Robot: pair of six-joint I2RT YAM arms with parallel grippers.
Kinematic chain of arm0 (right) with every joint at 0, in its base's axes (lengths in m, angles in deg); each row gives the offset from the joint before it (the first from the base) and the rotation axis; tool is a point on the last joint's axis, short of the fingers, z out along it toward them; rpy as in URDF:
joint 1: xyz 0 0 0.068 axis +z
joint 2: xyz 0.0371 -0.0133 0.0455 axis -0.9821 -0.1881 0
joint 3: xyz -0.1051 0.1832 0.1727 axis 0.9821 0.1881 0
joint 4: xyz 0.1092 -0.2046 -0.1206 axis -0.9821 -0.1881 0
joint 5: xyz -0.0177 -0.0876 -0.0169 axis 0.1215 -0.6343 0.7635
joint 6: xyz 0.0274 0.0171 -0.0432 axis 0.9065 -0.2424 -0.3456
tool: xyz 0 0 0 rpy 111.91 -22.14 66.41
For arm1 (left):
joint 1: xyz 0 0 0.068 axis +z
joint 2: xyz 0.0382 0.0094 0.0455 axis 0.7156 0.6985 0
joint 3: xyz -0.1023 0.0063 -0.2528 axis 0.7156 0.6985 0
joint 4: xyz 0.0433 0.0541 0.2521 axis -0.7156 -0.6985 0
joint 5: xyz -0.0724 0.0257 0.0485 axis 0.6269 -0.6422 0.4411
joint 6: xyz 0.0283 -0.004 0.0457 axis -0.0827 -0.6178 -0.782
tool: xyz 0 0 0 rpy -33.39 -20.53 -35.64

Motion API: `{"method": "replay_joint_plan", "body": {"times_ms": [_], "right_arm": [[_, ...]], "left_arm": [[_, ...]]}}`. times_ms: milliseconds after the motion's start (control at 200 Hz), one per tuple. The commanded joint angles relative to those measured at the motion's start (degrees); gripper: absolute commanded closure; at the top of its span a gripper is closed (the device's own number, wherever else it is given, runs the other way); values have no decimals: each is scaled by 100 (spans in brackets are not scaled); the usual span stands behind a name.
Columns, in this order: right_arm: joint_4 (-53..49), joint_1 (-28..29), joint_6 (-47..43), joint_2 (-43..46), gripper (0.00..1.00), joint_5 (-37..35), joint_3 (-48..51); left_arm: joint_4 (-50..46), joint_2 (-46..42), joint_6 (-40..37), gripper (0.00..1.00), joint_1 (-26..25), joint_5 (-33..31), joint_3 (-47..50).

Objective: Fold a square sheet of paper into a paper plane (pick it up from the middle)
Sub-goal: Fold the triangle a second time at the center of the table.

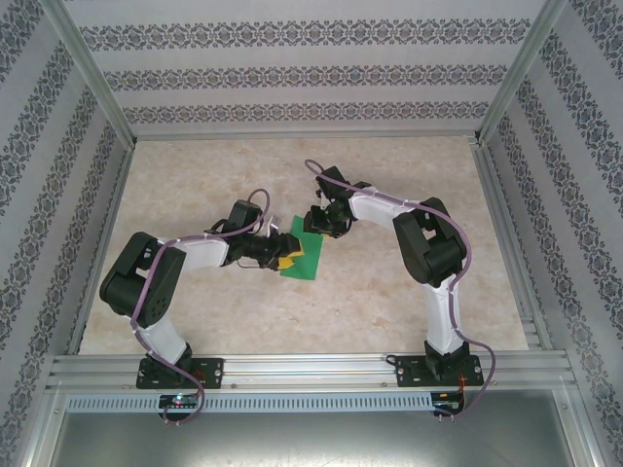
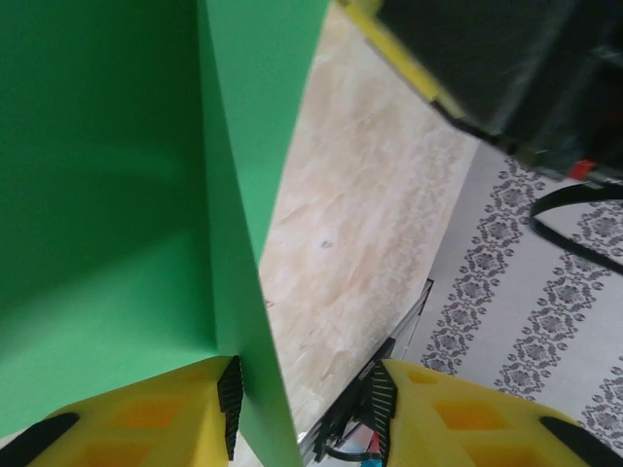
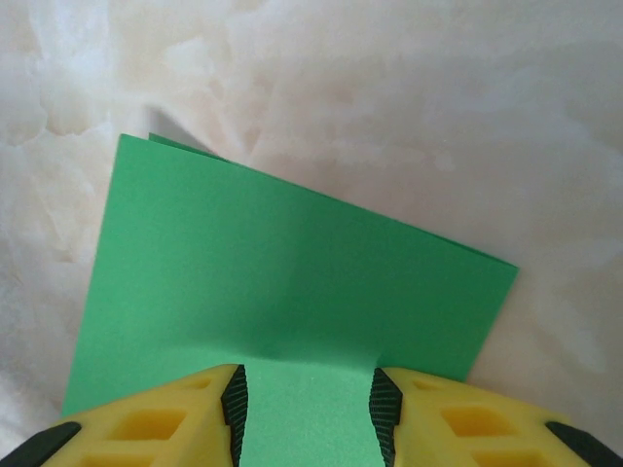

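The square sheet of paper [image 1: 304, 259] is bright green and folded over on itself, lying mid-table between the two arms. My left gripper [image 1: 284, 255] reaches it from the left. In the left wrist view a raised flap of the sheet [image 2: 243, 243] stands between the jaws against the left pad [image 2: 230, 404], with a clear gap to the right pad; this gripper [image 2: 307, 394] is open. My right gripper [image 1: 319, 226] is at the sheet's far edge. In its wrist view the folded sheet [image 3: 292, 263] runs under and between the spread fingers of the gripper [image 3: 307, 399], and the pads do not pinch it.
The marbled tabletop [image 1: 389, 311] lies bare around the paper. Patterned walls and metal frame rails [image 1: 506, 224] box in the table on three sides. The right gripper's dark body [image 2: 487, 58] hangs close above the left gripper's fingers.
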Motion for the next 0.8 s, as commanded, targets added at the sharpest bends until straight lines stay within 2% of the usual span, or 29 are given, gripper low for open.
{"method": "replay_joint_plan", "body": {"times_ms": [0, 235, 350, 575, 794], "right_arm": [[-213, -27, -107, -265, 58, -222, 244], [-221, -43, -105, -203, 58, -138, 262], [-14, -120, -63, -6, 58, 288, 349], [694, -461, 18, 975, 54, 1403, 750], [1302, -518, 187, 1919, 53, 1706, 1949]], "left_arm": [[432, 153, 121, 57, -111, 139, -234], [597, 575, 129, 57, -193, 158, -453], [782, 786, 168, 56, -220, 172, -521], [702, 897, 108, 57, -222, 62, -531], [537, 827, 33, 65, -221, -83, -471]]}}
